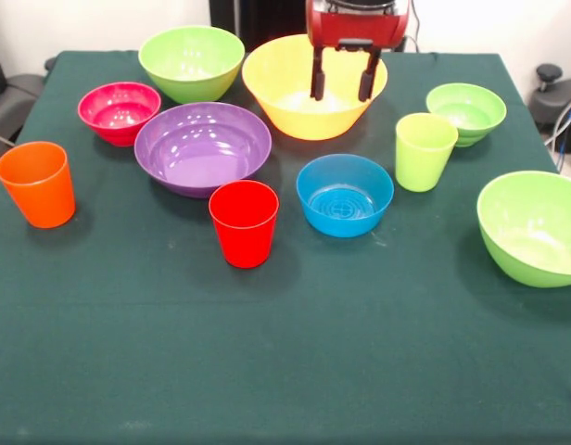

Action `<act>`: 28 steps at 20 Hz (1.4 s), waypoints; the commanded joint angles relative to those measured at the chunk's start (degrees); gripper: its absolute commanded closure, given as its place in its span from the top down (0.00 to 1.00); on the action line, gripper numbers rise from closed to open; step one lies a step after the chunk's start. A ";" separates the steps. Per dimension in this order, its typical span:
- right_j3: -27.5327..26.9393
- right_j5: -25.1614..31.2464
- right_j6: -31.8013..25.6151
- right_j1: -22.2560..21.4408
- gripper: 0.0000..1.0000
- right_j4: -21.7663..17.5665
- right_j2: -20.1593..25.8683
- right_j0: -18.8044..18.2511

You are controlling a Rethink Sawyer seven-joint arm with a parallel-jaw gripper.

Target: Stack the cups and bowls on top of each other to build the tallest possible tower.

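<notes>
Hanging from twelve o'clock over the green table [285, 371], the gripper [343, 87] holds its two black fingers spread apart with nothing between them, poised above the yellow bowl [313, 116]. No tower stands; every piece sits alone and mouth up. Taking the purple bowl [202, 148] as the dial's centre, the magenta bowl [119, 111] lies at ten o'clock, a large lime green bowl [191, 61] at twelve, the yellow bowl at one to two, the blue bowl [345, 195] at four, and the red cup [244, 222] at five, just beside the purple rim. The orange cup [36, 184] stands at eight to nine, near the table's edge. The lime green cup [425, 151] stands at three, with a small lime green bowl [465, 113] just behind it at its one o'clock. Another large lime green bowl [534, 227] sits at four, by the right edge.
</notes>
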 commanded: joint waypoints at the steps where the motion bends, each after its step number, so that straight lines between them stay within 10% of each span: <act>1: -8.85 8.55 3.22 4.20 1.00 -0.46 2.48 -0.19; 28: -22.31 21.91 4.01 8.14 1.00 -0.82 2.33 0.57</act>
